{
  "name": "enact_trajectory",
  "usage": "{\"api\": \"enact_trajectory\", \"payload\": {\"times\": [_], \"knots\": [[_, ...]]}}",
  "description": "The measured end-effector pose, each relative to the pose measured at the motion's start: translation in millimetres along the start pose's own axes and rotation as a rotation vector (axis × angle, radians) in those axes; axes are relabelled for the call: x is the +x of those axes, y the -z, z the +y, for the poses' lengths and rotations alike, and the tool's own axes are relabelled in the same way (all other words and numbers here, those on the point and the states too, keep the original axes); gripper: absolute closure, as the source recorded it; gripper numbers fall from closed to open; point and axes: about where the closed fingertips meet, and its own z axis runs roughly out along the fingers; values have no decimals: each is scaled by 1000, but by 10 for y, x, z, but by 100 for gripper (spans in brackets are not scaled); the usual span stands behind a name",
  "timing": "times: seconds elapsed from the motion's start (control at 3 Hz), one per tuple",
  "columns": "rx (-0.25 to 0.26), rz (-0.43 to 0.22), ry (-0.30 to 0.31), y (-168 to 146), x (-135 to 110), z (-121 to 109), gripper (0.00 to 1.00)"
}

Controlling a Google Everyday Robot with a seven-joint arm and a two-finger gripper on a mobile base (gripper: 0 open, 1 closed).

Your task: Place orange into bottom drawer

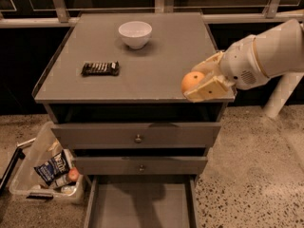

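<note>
My tool (195,83) is closed around the orange (190,80), over the tabletop's (156,65) front-right edge. Bottom drawer (140,207) stands open, well below and left; I'd descend leftward.

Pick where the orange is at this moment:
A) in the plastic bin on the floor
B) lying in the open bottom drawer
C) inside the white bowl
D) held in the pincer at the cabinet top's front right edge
D: the orange is clamped in the pincer at the front right edge of the cabinet top, high above the open bottom drawer.
</note>
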Motion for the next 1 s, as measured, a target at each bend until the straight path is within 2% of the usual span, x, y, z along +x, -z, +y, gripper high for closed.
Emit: {"api": "enact_trajectory", "payload": {"times": [0.33,0.67,1.0], "knots": [[-17,-2,-71,-60,403,612,100],[-17,-3,-71,-62,403,613,100],[-54,-28,-88,-255,422,660,100]]}}
